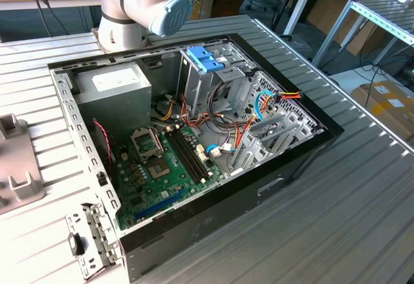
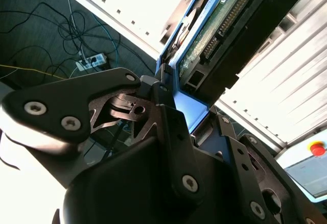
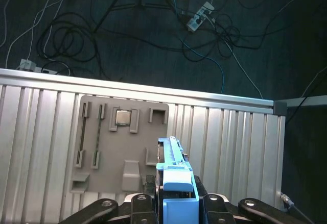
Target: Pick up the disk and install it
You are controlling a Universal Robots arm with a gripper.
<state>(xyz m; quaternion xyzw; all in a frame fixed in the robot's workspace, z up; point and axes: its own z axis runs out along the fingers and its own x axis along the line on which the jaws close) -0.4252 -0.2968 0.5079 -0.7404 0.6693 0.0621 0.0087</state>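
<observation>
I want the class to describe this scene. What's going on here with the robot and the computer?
The arm's gripper is shut on the disk, gripping it by its light-blue bracket. It holds the disk in the air over the slatted metal table, beside the grey parts tray. The open computer case sits with its motherboard exposed. The disk is not yet installed in it.

In the exterior view, the arm stood at upper left, w/ pale joints bent over. In both wrist views the gripper (black linkage type) was clamped on the disk, fingers pressing approx. either side.
</observation>
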